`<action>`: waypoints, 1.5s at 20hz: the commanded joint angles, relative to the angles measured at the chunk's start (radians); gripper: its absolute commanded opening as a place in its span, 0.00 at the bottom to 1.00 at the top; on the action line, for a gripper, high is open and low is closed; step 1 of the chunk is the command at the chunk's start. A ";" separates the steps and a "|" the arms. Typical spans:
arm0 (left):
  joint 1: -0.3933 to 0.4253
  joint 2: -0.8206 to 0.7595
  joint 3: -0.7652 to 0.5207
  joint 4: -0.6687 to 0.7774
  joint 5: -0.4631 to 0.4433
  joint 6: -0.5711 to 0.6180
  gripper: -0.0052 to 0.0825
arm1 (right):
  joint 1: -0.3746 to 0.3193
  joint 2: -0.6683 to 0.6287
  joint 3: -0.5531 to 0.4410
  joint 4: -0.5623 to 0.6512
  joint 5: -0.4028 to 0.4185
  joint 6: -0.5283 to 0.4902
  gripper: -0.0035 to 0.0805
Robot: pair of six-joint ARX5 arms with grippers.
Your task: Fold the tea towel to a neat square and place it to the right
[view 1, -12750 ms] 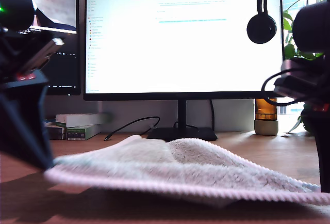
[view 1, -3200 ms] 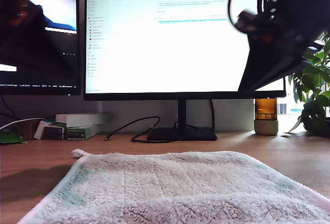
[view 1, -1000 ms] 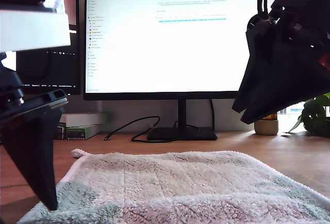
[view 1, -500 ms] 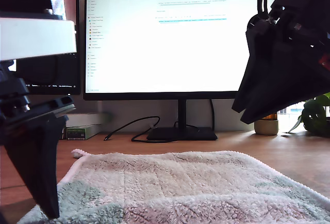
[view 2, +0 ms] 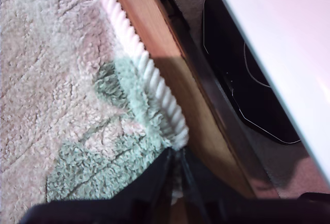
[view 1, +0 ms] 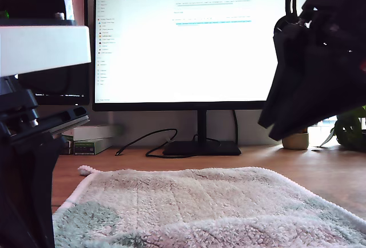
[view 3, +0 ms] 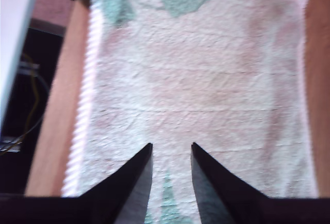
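Note:
The tea towel [view 1: 200, 208], fluffy off-white fleece with a ribbed pale pink trim, lies spread flat on the wooden desk in front of the monitor. My first gripper [view 2: 175, 154] is low at the towel's near corner on the exterior view's left. Its fingers are pressed together on the ribbed trim [view 2: 149, 74] at that corner. The first arm [view 1: 28, 185] fills the exterior view's left edge. My second gripper [view 3: 171, 144] hangs open above the towel [view 3: 196, 79], touching nothing. Its arm [view 1: 314, 71] is high at the exterior view's right.
A wide lit monitor [view 1: 200, 42] on a stand [view 1: 201, 145] is behind the towel, with a second screen [view 1: 63, 76] beside it. Headphones [view 1: 289, 28], an amber bottle [view 1: 295, 139], a plant [view 1: 349, 128], boxes [view 1: 91, 139] and a cable [view 1: 143, 142] line the back. The desk edge [view 2: 170, 79] runs beside the trim.
The first arm has sunk lower, its tip now below the exterior view's bottom edge. The towel's near corner on that side has drawn inward a little. The second arm has barely moved.

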 commanded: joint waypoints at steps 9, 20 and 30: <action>-0.016 0.028 0.086 -0.123 -0.063 -0.011 0.03 | 0.028 0.062 -0.012 -0.117 -0.008 0.000 0.40; -0.016 0.002 0.252 -0.129 -0.024 -0.134 0.03 | 0.135 0.063 -0.012 -0.132 -0.007 0.124 0.42; -0.014 0.000 0.352 -0.130 -0.017 -0.241 0.03 | 0.135 0.122 -0.012 -0.119 0.002 0.186 0.42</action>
